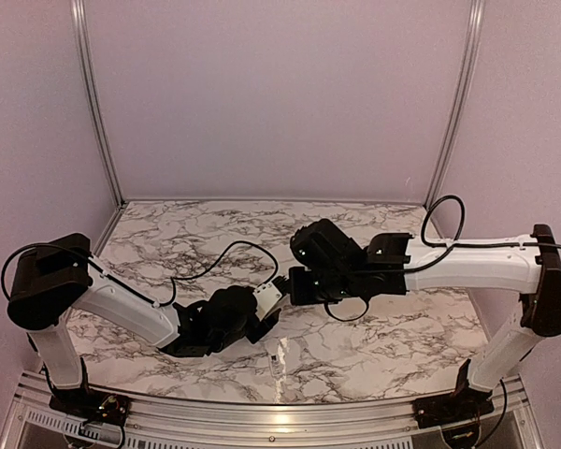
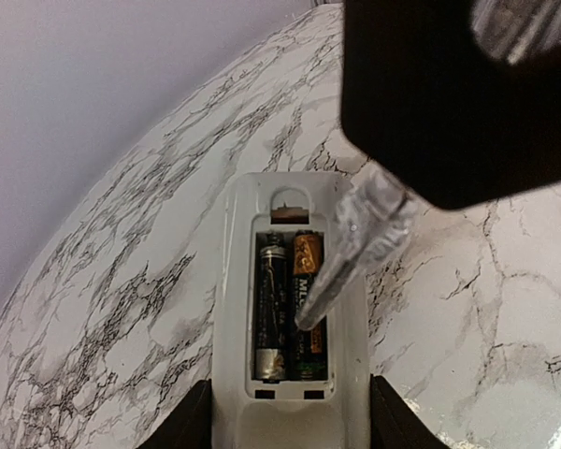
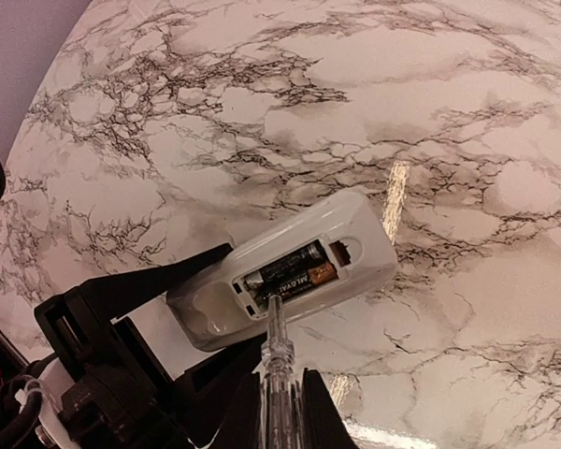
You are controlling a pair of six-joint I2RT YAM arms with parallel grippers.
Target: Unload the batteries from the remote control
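The white remote control (image 2: 232, 309) lies back up between the black fingers (image 2: 182, 426) of my left gripper (image 2: 290, 416), which is shut on its lower end. The recess on its back is open, with two dark batteries (image 2: 272, 299) side by side inside. My right gripper (image 3: 280, 402) is shut on a clear pointed tool (image 3: 274, 327), whose tip rests on the right-hand battery (image 2: 310, 351). The remote (image 3: 355, 234) and batteries (image 3: 290, 271) also show in the right wrist view. In the top view both grippers meet at the remote (image 1: 269, 299) above the table's middle front.
A thin pale strip (image 1: 278, 363) lies on the marble table (image 1: 374, 337) just in front of the grippers. Metal frame posts (image 1: 98, 103) and purple walls bound the back and sides. Cables hang from both arms.
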